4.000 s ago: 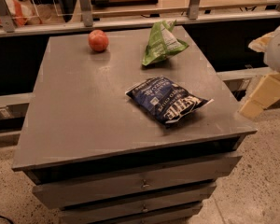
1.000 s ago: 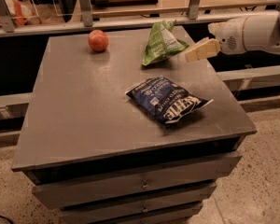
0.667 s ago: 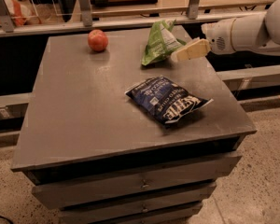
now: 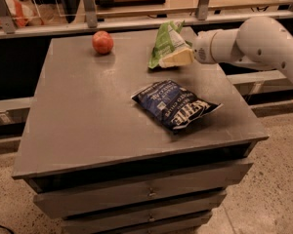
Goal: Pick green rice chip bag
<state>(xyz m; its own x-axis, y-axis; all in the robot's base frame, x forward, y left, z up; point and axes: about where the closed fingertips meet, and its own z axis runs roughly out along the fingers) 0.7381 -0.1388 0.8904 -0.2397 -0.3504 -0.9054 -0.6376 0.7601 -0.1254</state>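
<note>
The green rice chip bag (image 4: 166,43) stands crinkled at the back of the grey table (image 4: 88,111), right of middle, light green with a white panel. My gripper (image 4: 175,59) reaches in from the right on a white arm (image 4: 249,43). Its cream-coloured fingers (image 4: 178,58) lie against the lower right side of the bag, partly covering it. The dark blue Kettle chip bag (image 4: 175,104) lies flat on the table in front of the gripper.
A red apple (image 4: 102,42) sits at the back left of the table. A railing with metal posts (image 4: 88,4) runs behind the table. Drawers (image 4: 146,191) are below the tabletop. The table's right edge lies under the arm.
The gripper has moved from off the table's right side down and left to the green bag, closing the last gap over the past second.
</note>
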